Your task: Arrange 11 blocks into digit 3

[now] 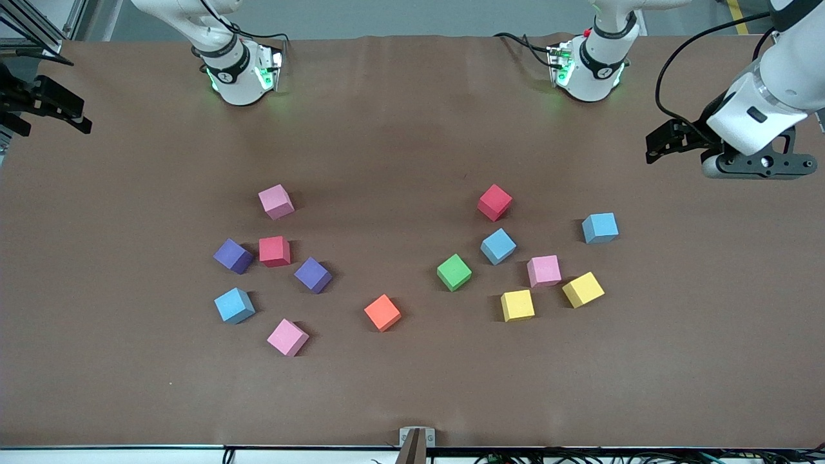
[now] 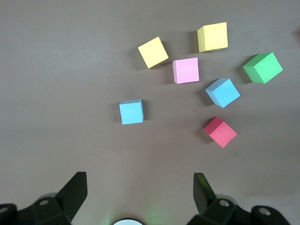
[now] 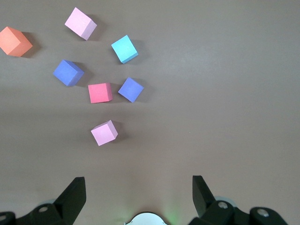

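Several blocks lie loose and scattered on the brown table; no figure of touching cubes shows. Toward the right arm's end are a pink block (image 1: 276,201), red (image 1: 274,251), two purple (image 1: 232,256) (image 1: 313,274), light blue (image 1: 234,305) and pink (image 1: 287,337). An orange block (image 1: 382,312) lies mid-table. Toward the left arm's end are green (image 1: 454,272), light blue (image 1: 498,246), red (image 1: 494,202), light blue (image 1: 600,227), pink (image 1: 544,270) and two yellow (image 1: 517,305) (image 1: 582,289). My left gripper (image 1: 664,143) (image 2: 140,187) is open and empty, raised over bare table. My right gripper (image 1: 64,109) (image 3: 138,190) is open and empty too.
The table's edge (image 1: 412,444) runs along the side nearest the front camera, with a small bracket (image 1: 416,438) at its middle. The arm bases (image 1: 242,71) (image 1: 590,64) stand at the farthest side. Bare cloth lies between the bases and the blocks.
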You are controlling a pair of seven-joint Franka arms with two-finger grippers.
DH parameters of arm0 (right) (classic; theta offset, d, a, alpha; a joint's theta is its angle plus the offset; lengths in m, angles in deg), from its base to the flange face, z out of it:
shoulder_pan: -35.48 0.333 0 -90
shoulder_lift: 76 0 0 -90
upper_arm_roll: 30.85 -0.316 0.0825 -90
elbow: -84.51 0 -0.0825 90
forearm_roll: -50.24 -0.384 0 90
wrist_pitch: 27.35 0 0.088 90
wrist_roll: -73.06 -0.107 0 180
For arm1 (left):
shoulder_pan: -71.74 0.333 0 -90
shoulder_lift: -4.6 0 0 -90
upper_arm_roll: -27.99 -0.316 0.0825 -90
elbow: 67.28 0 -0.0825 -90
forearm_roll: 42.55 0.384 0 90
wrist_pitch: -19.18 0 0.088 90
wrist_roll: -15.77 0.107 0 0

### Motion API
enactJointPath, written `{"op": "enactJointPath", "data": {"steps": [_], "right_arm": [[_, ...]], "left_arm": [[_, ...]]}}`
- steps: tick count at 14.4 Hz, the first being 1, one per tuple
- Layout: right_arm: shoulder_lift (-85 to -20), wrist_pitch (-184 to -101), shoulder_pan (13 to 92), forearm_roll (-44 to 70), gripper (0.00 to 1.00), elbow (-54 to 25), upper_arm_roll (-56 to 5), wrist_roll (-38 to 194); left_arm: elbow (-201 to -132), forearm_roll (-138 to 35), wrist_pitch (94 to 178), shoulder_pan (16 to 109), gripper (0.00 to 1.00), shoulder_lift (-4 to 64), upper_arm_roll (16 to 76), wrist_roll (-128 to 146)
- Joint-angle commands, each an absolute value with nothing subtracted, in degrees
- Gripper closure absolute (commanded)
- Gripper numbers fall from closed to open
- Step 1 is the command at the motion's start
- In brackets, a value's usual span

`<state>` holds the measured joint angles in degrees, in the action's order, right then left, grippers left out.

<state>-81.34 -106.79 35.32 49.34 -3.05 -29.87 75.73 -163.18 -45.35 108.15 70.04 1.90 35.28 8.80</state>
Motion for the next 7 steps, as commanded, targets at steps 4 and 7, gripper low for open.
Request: {"op": "enactJointPath", "data": {"steps": [4,7], "right_arm": [[-81.63,-106.54,34.87,48.39,0.0,-3.55,-29.62,73.69],[-81.63,-107.42,34.95,48.48,0.0,-3.29,-29.71,74.29]], "left_arm": [[-162.64,-46.59,106.98,70.07,0.0,4.15,38.09,8.3],[-165.53,-46.59,108.38,70.15,0.0,4.86,41.25,7.86]]}}
